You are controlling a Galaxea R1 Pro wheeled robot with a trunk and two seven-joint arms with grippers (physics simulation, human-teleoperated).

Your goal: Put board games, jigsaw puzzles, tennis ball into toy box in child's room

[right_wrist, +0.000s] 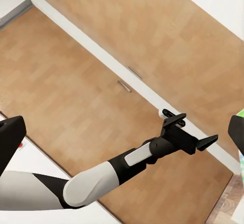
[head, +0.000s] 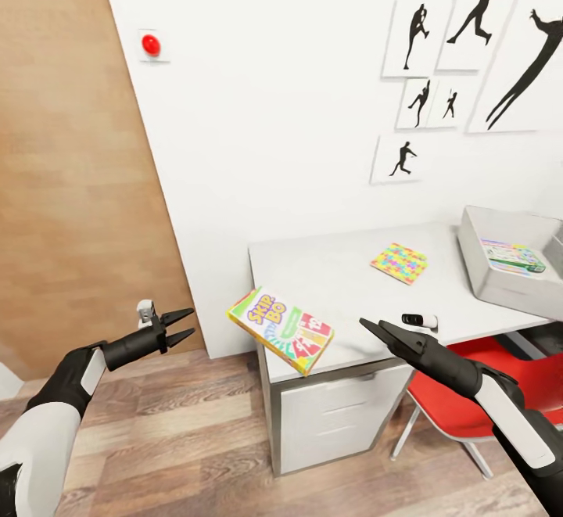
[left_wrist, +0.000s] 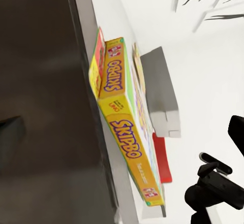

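The green-yellow Skip-Bo board game [head: 281, 329] lies on the table's [head: 344, 282] front left corner, partly hanging over the edge. In the left wrist view the Skip-Bo box [left_wrist: 127, 127] is seen edge-on. My left gripper [head: 181, 327] hovers open and empty left of the table, level with the box. My right gripper [head: 375, 331] is open just right of the box, above the table's front edge. One jigsaw puzzle [head: 399, 262] lies mid-table. The grey toy box [head: 477, 267] stands at the right with a pale green board game [head: 512, 255] inside. The tennis ball and the bed are out of view.
A white drawer cabinet [head: 336, 415] sits under the table's left end, with a red chair [head: 461, 407] beside it. A wooden panel wall [head: 70, 188] stands at the left, plank floor [head: 180, 439] below. Black athlete pictures [head: 485, 40] hang on the white wall.
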